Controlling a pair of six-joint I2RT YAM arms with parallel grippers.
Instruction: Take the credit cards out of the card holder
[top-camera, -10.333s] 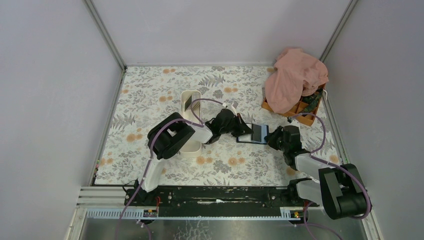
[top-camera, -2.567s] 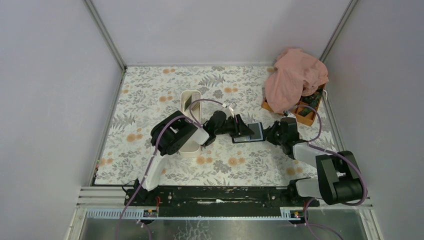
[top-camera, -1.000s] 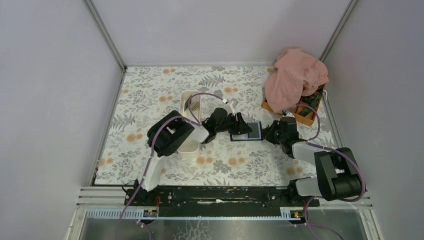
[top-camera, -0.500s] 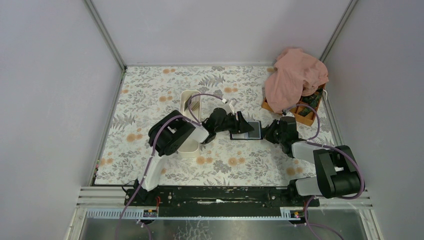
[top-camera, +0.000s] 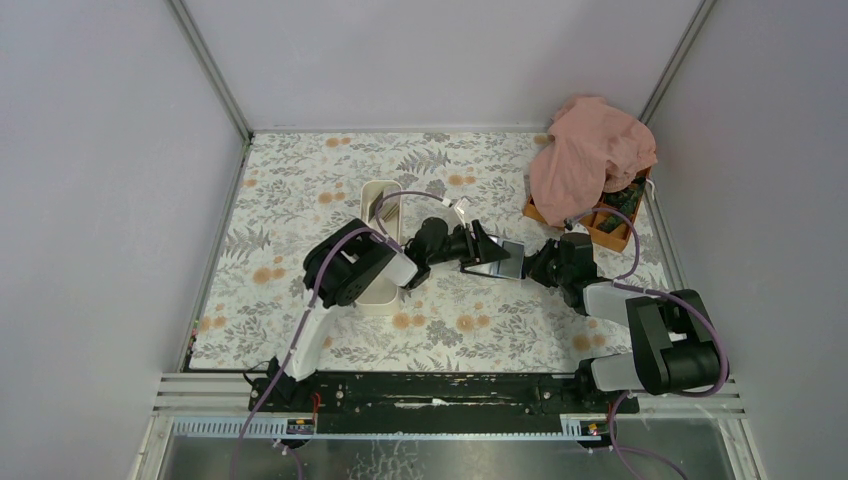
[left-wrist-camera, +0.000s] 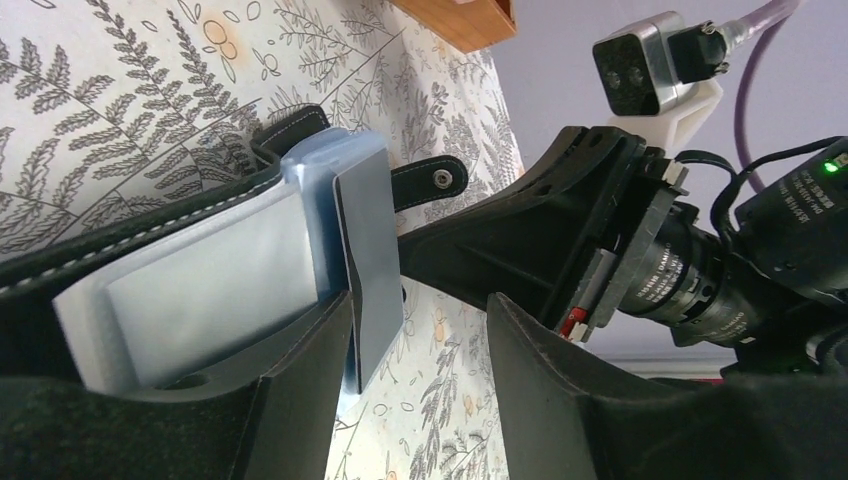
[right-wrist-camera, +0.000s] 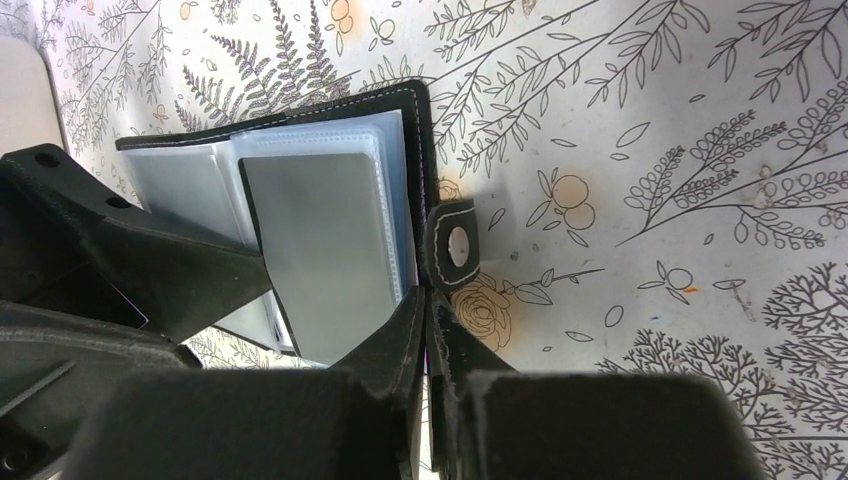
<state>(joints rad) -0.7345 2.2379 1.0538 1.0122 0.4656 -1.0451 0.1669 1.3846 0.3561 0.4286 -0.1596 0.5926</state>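
Black card holder (top-camera: 503, 262) lies open on the floral table (top-camera: 300, 200), between the two arms. The right gripper (right-wrist-camera: 428, 300) is closed, pinching the holder's edge just beside the snap tab (right-wrist-camera: 458, 245). The left gripper (left-wrist-camera: 415, 310) stands open, its jaws astride a raised grey sleeve (left-wrist-camera: 365, 260) that touches one finger.

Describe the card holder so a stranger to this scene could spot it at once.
On the floral table, look between the left gripper and the right gripper. The card holder is there, open: small, flat, black, with clear sleeves. It is far smaller than the white tray on its left and the orange box at right.
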